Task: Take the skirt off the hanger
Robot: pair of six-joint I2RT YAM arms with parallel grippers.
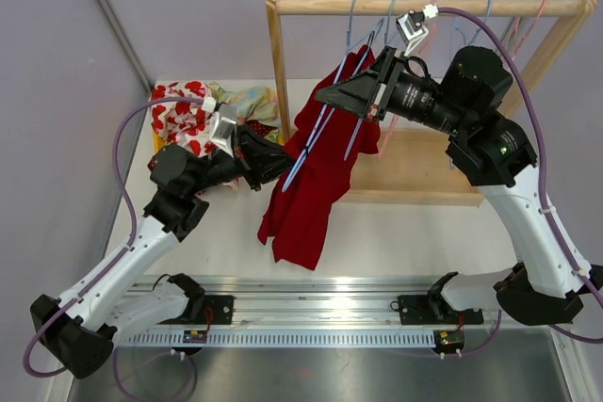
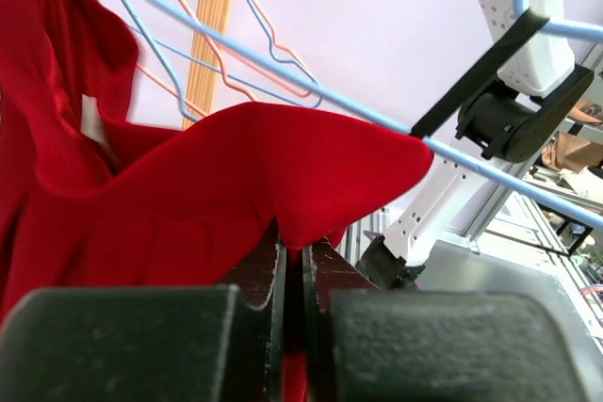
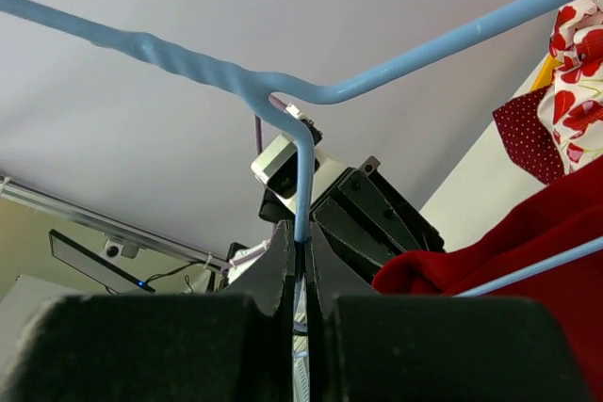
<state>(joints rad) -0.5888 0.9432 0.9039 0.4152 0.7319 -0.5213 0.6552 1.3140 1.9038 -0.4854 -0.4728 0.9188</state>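
**Both grippers clamped, skirt still draped on the hanger**

At 6 o'clock in the top view, the metal rail [image 1: 311, 313] carries both arm bases along the near edge of the white table [image 1: 405, 233].

The left gripper [image 1: 280, 163] reaches in from 9 o'clock. In the left wrist view its jaws are pressed together on a fold of the red skirt [image 1: 316, 171], with the cloth running down into the slit between the pads.

The skirt hangs in the middle of the table area, its lower end pointing toward 6 o'clock. Whether that end touches the tabletop cannot be told. Its upper part lies over one slanted arm of the light-blue wire hanger [image 1: 325, 120].

The right gripper [image 1: 325, 96] comes in from 2 o'clock. The right wrist view shows its jaws closed on one of the hanger's arms, just past the twisted wire. The hanger's hook rises by the top bar of the wooden rack [image 1: 278, 54]. Whether it sits on the bar cannot be told.

The rack stands from 12 to 2 o'clock, and several other thin wire hangers [image 1: 528, 25] hang from its bar. At 10 o'clock, beside the rack's left post, lies a pile of patterned clothes [image 1: 184, 115], red-and-white prints among them.
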